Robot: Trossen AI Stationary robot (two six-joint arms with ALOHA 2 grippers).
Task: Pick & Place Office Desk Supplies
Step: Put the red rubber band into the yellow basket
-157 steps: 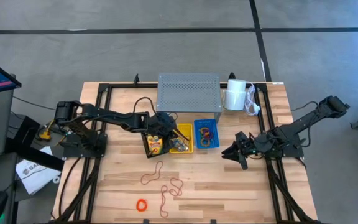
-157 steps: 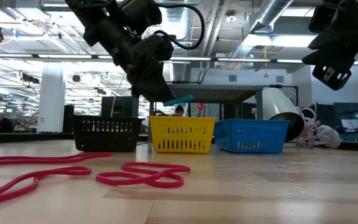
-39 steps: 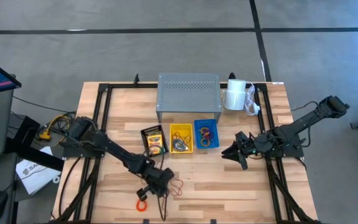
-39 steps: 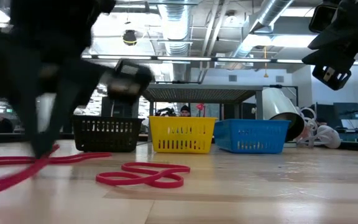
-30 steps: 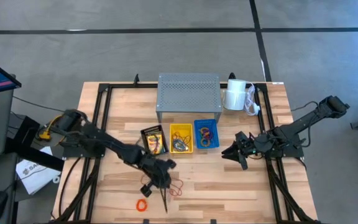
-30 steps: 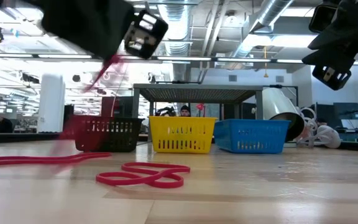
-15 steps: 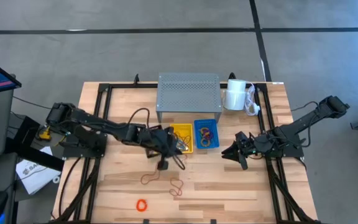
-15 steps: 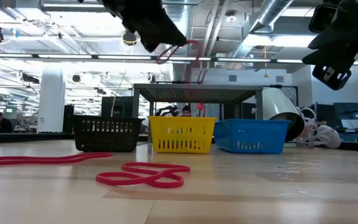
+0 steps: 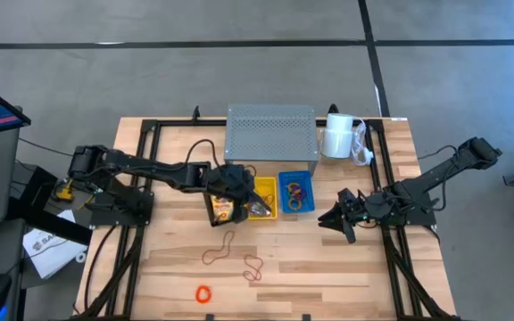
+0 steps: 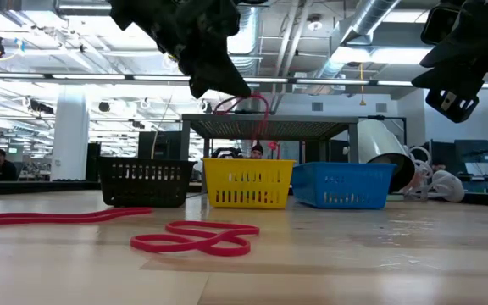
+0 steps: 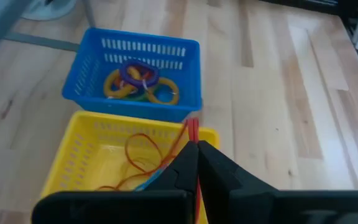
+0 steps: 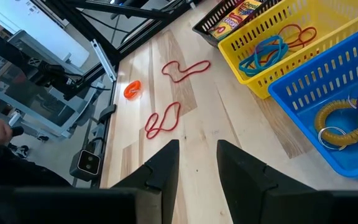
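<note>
Red rubber band (image 11: pixel 190 138) hangs pinched in my left pincer (image 11: pixel 194 163), whose fingers are pressed together on it just above the yellow basket (image 9: pixel 261 198); more bands lie inside that basket; the blue basket (image 9: pixel 296 192) beside it holds coiled rings; a black basket (image 9: pixel 220 203) with a crayon box sits on the other side; loose red loops (image 9: pixel 236 253) and an orange one (image 9: pixel 203 293) rest on the wooden surface (image 9: pixel 328 267); my right pincer (image 12: pixel 197 163) waits near the blue basket, fingers apart, empty.

Three baskets (image 9: pixel 259 198) stand side by side mid-worktop (image 9: pixel 328 267), before the riser (image 9: pixel 270 132) at the rear edge. Loose bands (image 9: pixel 239 257) lie nearer the front edge, seemingly three.
</note>
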